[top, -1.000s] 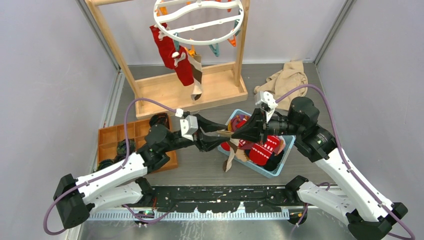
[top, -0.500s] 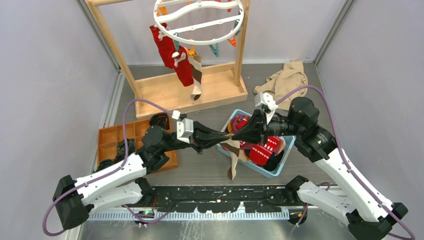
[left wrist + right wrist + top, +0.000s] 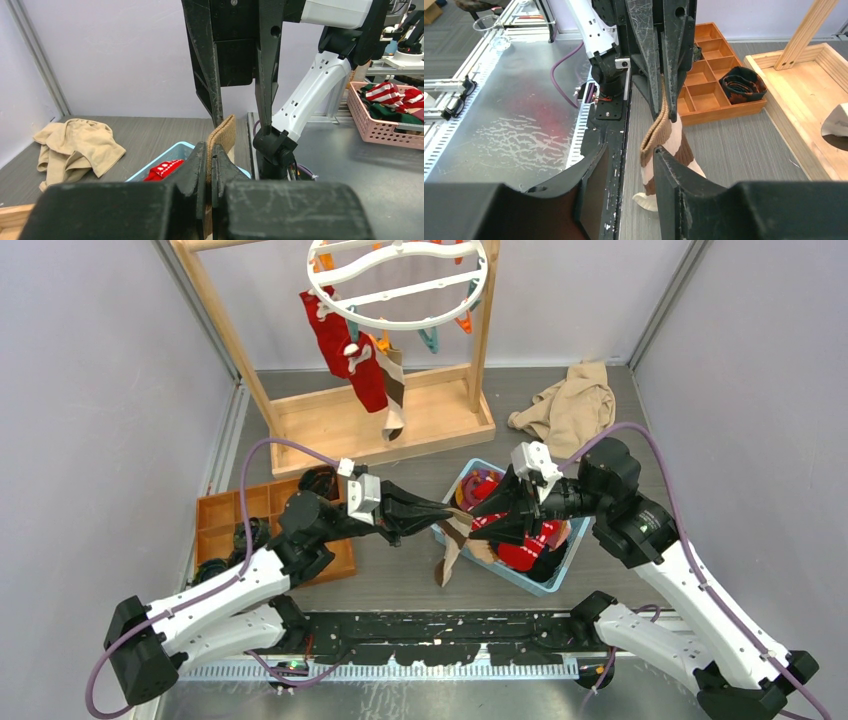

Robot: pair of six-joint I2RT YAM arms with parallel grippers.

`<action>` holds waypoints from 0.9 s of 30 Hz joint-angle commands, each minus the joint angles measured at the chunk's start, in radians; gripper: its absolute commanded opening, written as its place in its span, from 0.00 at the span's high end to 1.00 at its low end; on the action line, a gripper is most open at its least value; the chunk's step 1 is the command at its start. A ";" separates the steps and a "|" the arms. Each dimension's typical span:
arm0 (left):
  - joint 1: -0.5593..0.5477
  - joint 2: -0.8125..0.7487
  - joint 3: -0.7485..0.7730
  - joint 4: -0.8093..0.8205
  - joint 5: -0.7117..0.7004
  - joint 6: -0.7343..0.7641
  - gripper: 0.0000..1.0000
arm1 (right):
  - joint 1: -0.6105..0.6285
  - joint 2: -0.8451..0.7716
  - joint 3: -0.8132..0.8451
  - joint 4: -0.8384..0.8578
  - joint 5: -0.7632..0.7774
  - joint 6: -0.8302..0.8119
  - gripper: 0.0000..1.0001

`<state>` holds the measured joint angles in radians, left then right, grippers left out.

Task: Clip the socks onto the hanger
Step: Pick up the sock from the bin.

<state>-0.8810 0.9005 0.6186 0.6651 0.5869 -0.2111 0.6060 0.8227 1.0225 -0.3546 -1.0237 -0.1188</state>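
Observation:
A tan-and-brown striped sock (image 3: 447,558) hangs from my left gripper (image 3: 453,512), which is shut on its ribbed cuff (image 3: 224,133) just left of the blue bin. In the left wrist view the left gripper (image 3: 210,150) pinches the cuff edge. My right gripper (image 3: 482,517) is open and empty, facing the left one over the bin's left end; in the right wrist view (image 3: 629,150) its jaws stand apart on either side of the sock (image 3: 667,137). The white ring hanger (image 3: 334,297) hangs at the top with a red sock (image 3: 345,340) and a tan-and-brown sock (image 3: 393,405) clipped on.
The blue bin (image 3: 574,543) holds red patterned socks (image 3: 525,545). A tall wooden frame (image 3: 330,430) carries the hanger. An orange compartment tray (image 3: 222,523) lies at left with a dark sock (image 3: 742,86). A beige cloth (image 3: 570,405) lies at back right.
My left gripper closed on the sock's cuff and drew slightly left. My right gripper let go and opened. The sock now hangs from the left gripper alone.

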 commanded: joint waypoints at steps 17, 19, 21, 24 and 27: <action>0.008 0.018 0.001 0.107 0.026 -0.043 1.00 | 0.013 0.009 -0.025 0.111 0.038 0.010 0.70; 0.011 0.021 0.001 0.108 0.027 -0.048 1.00 | 0.013 0.009 -0.023 0.114 0.032 0.010 0.80; 0.014 0.024 -0.001 0.108 0.027 -0.052 1.00 | 0.015 0.009 -0.021 0.116 0.026 0.011 0.88; 0.016 0.027 -0.003 0.114 0.020 -0.058 1.00 | 0.015 0.011 -0.022 0.120 0.017 0.011 0.98; 0.017 0.035 -0.003 0.116 -0.008 -0.071 0.89 | 0.017 0.008 -0.024 0.122 -0.003 0.008 0.99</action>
<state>-0.8703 0.9291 0.6182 0.7147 0.6033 -0.2604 0.6144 0.8318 0.9882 -0.2840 -0.9962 -0.1089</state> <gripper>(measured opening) 0.025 0.085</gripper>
